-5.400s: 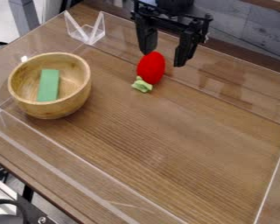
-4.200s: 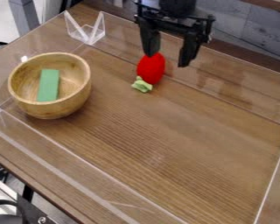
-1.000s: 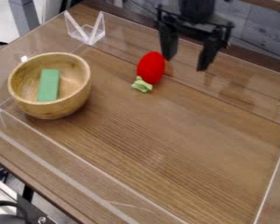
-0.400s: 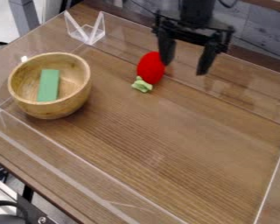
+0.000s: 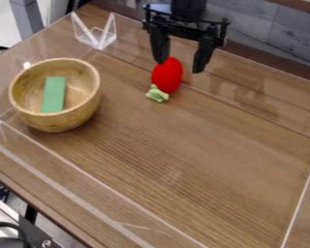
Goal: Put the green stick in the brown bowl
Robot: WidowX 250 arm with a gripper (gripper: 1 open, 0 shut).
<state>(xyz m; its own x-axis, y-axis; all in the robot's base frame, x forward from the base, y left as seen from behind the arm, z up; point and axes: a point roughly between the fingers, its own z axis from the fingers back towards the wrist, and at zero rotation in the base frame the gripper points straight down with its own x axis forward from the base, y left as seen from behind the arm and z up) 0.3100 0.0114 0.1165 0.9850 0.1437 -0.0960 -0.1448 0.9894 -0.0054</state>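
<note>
The green stick (image 5: 54, 93) lies flat inside the brown bowl (image 5: 81, 116), which rests on the wooden table at the left. My gripper (image 5: 180, 62) hangs at the back centre, fingers pointing down and open, nothing between them. It hovers just above and behind the red strawberry toy (image 5: 167, 76), far to the right of the bowl.
The red strawberry toy lies on its side with its green leaves (image 5: 157, 94) toward the front. Clear acrylic walls (image 5: 96, 32) ring the table, with a low front wall (image 5: 132, 218) and a right wall (image 5: 305, 199).
The gripper has swung left from right of the strawberry toy to above it, still open. Stick and bowl have not moved.
</note>
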